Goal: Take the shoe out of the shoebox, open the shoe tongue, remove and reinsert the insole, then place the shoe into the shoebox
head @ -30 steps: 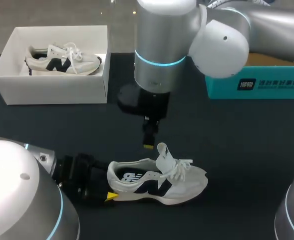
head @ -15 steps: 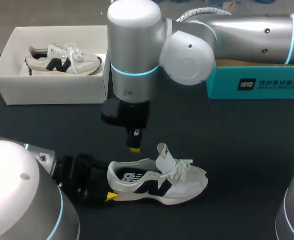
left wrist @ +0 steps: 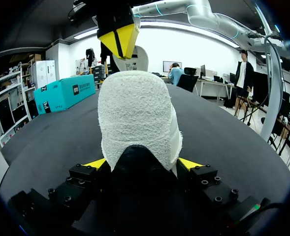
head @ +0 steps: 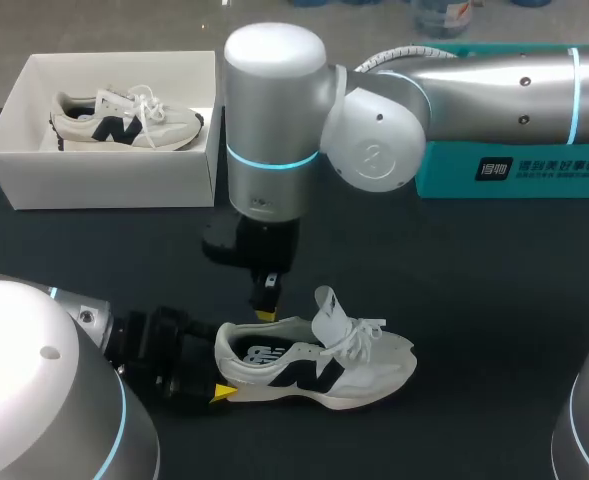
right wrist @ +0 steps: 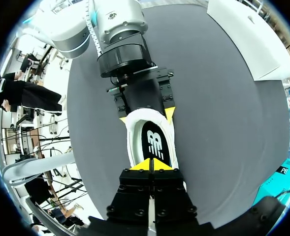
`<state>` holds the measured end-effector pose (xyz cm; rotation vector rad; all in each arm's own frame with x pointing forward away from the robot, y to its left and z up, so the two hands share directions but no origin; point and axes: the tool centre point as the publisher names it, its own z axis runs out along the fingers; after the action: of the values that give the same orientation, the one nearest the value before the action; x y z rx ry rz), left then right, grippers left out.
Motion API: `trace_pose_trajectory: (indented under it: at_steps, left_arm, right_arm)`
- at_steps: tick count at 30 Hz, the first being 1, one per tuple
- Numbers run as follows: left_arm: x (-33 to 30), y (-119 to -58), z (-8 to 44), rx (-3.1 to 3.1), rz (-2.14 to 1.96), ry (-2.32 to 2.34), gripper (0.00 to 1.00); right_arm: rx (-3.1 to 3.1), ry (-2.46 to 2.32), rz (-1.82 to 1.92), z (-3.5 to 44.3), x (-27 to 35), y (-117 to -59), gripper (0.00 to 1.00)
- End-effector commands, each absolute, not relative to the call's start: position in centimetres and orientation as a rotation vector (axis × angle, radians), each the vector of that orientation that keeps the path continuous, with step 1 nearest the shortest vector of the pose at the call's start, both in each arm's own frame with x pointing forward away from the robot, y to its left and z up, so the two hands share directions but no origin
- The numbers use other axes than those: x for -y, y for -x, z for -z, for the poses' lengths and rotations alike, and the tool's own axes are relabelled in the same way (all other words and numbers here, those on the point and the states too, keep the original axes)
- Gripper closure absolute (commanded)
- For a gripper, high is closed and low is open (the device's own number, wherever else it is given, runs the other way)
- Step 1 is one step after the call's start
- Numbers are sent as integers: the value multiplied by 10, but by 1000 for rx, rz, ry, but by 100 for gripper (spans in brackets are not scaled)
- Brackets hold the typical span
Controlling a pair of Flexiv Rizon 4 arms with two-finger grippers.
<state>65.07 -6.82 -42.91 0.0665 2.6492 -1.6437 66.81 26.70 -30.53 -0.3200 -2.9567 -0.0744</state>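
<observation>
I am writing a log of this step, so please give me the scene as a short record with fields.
shoe: upright on the table, tongue lifted
insole: inside the shoe
left gripper: shut on the shoe's heel
right gripper: shut, empty, above the shoe's opening
shoebox: far left, open, holds a second shoe

White-and-black shoe (head: 314, 365) upright, tongue (head: 329, 312) raised, well apart from open white shoebox (head: 104, 182) with matching shoe (head: 124, 120).

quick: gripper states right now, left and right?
Left gripper: closed on the heel of the shoe.
Right gripper: closed, nothing between its tips, poised over the shoe's opening.
</observation>
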Motion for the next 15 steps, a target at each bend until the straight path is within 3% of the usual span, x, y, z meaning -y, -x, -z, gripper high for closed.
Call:
trace_pose_trajectory:
  at_steps: [1, 15]
  left_arm:
    - [66, -652, 436, -2652, 1643, -67, 100]
    - [66, -652, 436, -2652, 1643, -67, 100]
  right_arm:
    - [2958, 322, 76, 305, -266, -667, 100]
    - [2965, 336, 113, 319, -264, -661, 100]
